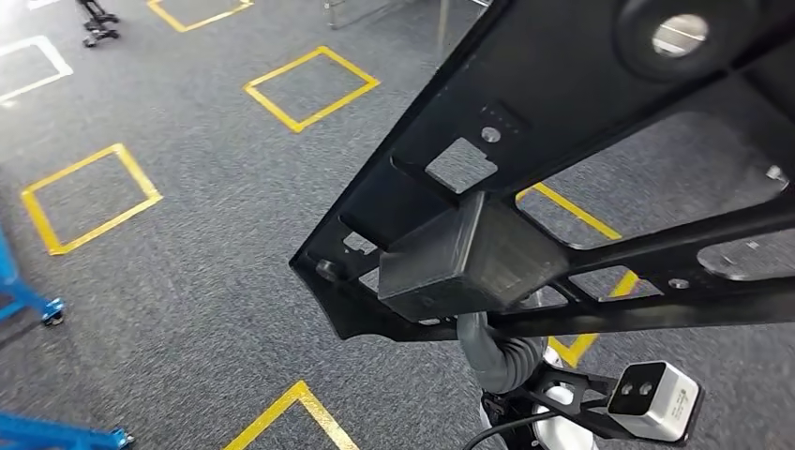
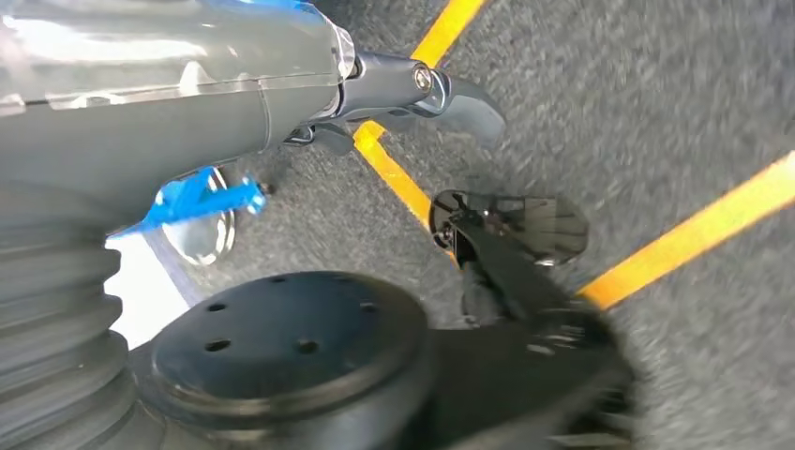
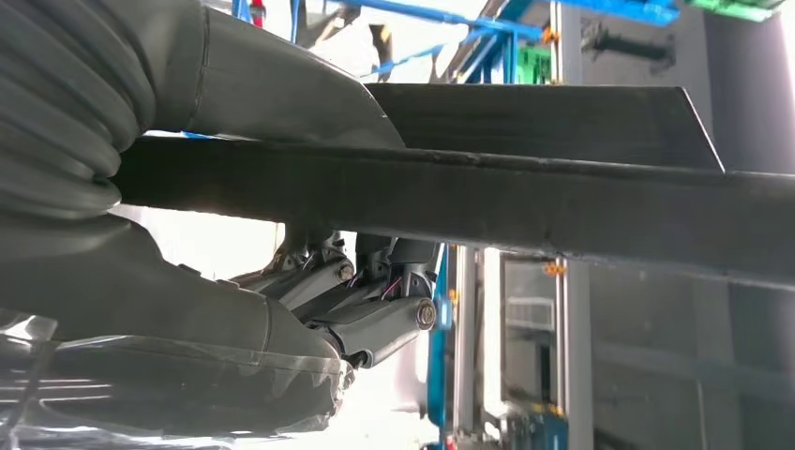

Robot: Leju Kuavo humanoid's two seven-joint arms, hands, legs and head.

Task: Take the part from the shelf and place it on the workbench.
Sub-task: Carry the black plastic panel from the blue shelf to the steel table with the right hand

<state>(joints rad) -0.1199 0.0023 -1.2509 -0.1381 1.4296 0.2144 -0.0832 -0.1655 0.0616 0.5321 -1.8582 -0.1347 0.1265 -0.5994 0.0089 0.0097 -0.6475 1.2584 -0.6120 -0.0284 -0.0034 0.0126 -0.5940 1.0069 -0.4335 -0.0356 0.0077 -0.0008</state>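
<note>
My head camera looked steeply down at the carpet floor (image 1: 187,281); both wrist cameras sat close behind my hands.

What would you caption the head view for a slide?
Right robot hand carries a large black part above grey carpet with yellow squares.

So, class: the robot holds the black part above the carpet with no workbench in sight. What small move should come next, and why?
Probably keep carrying: turn or step on until the workbench comes into view, with the grip unchanged. The black part is up in front of the head camera, the right hand closed around its edge, and below lies grey carpet with yellow floor squares. The left hand hangs by the floor, holding nothing.
</note>
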